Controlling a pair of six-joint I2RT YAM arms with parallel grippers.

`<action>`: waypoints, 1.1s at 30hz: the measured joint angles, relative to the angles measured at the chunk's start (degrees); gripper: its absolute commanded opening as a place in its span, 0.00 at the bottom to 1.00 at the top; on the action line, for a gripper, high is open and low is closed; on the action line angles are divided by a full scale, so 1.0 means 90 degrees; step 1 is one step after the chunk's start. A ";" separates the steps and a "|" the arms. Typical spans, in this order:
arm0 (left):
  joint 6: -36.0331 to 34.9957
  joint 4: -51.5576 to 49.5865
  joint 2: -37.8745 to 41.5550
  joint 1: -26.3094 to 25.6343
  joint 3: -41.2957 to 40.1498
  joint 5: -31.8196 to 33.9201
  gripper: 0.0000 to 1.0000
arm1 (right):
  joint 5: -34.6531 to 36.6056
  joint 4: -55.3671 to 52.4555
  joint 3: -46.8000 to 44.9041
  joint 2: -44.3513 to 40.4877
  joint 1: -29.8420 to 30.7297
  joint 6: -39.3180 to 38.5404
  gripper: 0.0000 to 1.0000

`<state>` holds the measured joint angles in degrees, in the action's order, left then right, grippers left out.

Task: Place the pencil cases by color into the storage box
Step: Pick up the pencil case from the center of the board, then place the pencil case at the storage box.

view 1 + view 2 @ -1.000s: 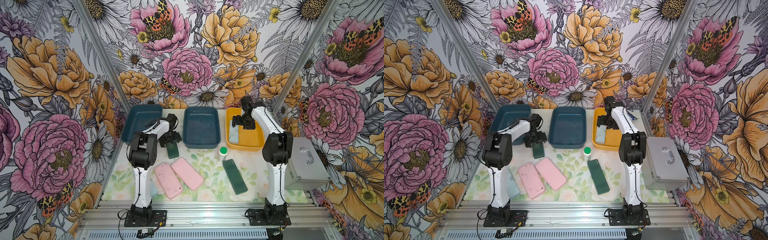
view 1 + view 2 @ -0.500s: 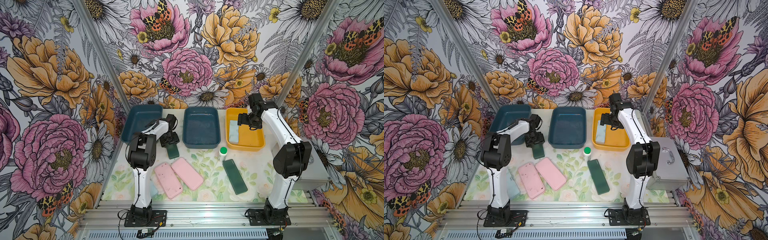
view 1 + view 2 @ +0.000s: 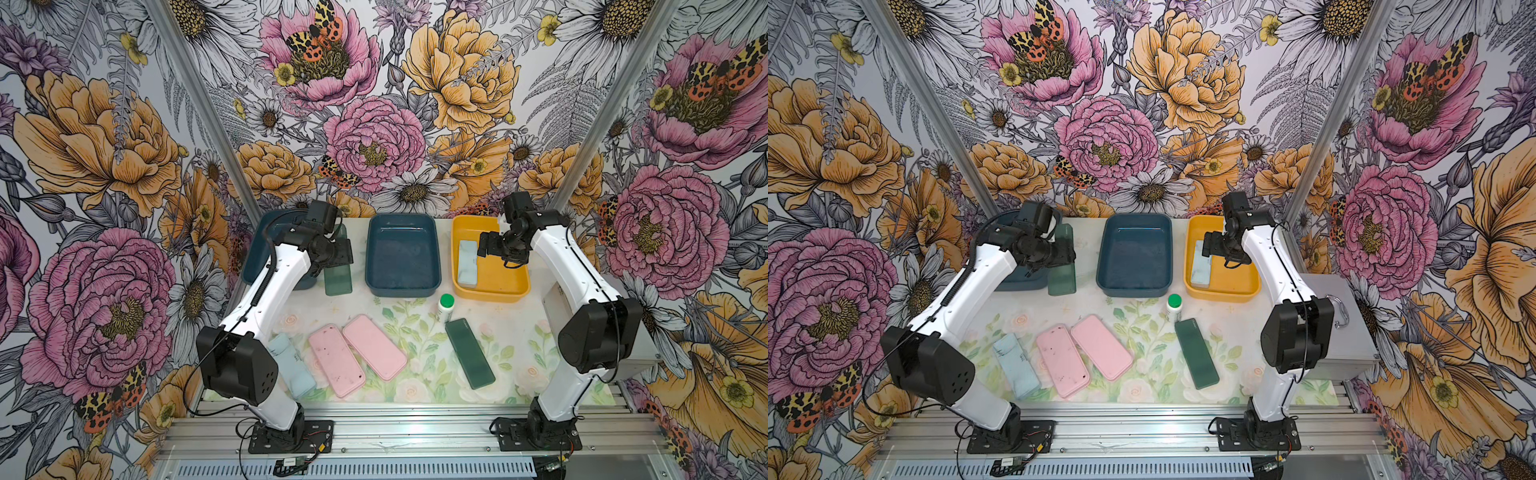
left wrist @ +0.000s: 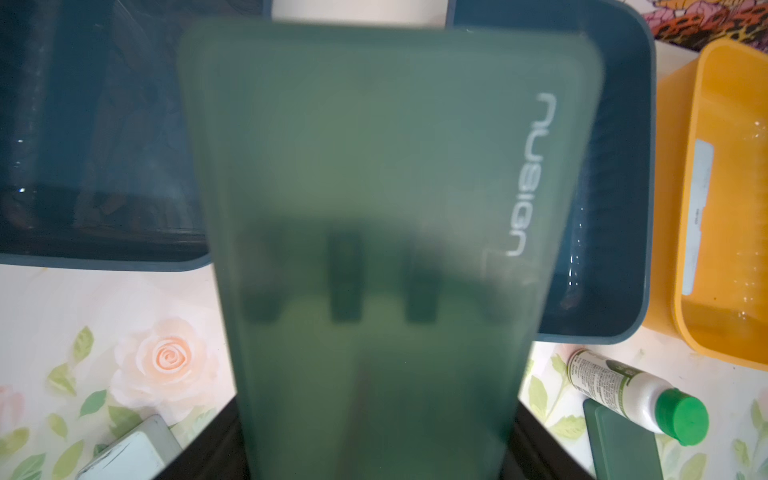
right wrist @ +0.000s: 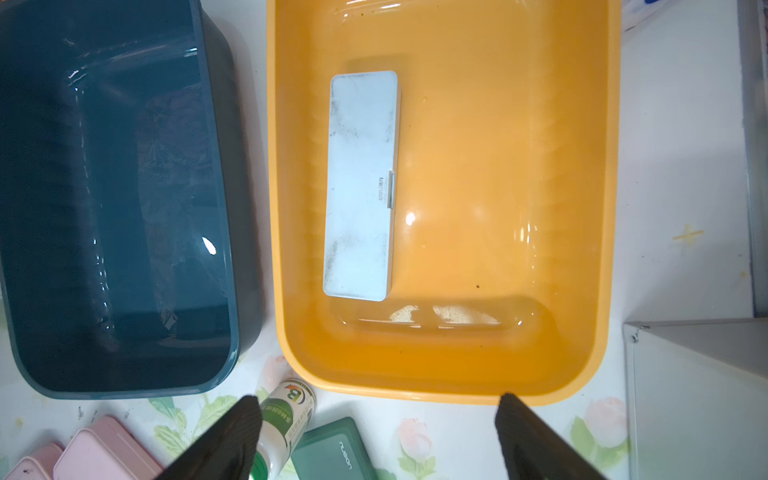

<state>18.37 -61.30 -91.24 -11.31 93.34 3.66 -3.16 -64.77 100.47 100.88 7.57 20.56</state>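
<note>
The left claw [image 3: 338, 254] grips a dark green case [image 4: 374, 208], holding it up between the left blue bin [image 3: 254, 259] and the middle blue bin [image 3: 402, 289]. The right claw [image 5: 376, 403] gapes wide, holding nothing, above the yellow bin [image 3: 490, 293], where a light blue case [image 3: 467, 264] lies flat. On the desk [image 3: 419, 332] lie a second blue case [image 3: 1016, 365], a pink case [image 3: 336, 360] just beside a second pink case [image 3: 374, 347], and a second green case [image 3: 469, 353].

A blurred, translucent dark green oblong pencil case [image 4: 374, 249] lettered "nusign" is filling most of the view, hiding part of the dark teal plastic bin [image 4: 619, 187] beyond it.
</note>
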 measured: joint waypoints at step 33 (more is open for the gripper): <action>-0.2093 -0.0228 -0.5430 0.2208 0.5241 -0.0376 0.45 | -0.0675 0.0350 -0.0678 -0.0850 0.2042 0.0580 0.99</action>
<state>-0.47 -63.35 -140.11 8.56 140.51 0.27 -9.23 -61.63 94.37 93.23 25.96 25.78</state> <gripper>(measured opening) 0.744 0.992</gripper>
